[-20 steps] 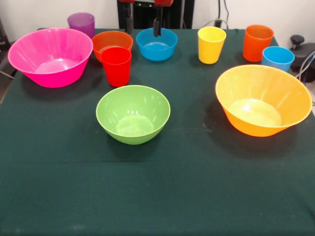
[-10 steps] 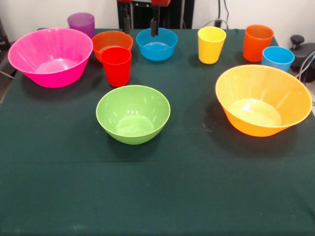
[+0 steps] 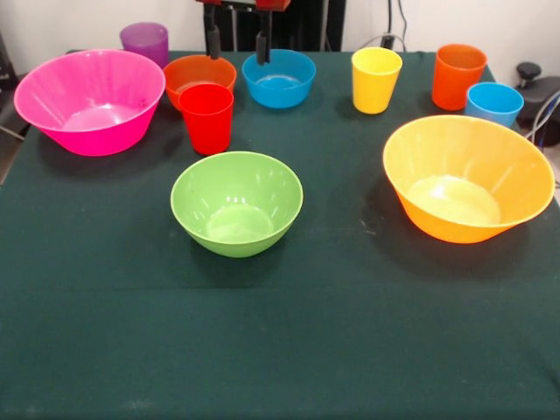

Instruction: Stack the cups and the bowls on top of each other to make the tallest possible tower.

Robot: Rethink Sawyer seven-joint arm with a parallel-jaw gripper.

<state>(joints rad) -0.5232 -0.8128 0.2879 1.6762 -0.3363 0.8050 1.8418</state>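
Note:
All cups and bowls stand apart on the green cloth; nothing is stacked. The pink bowl is at the left, the small orange bowl and red cup beside it, the purple cup behind. The small blue bowl is at the back middle, the lime green bowl in the centre. The yellow cup, orange cup, light blue cup and yellow-orange bowl are at the right. My gripper hangs open and empty at the top edge, between the small orange and small blue bowls.
The green cloth covers the table to its front edge. A black object with cables sits off the table's right back corner. The robot's pedestal stands behind the table.
My gripper has moved left, from over the blue bowl's left rim to the gap between the small orange and blue bowls. The cups and bowls have not moved.

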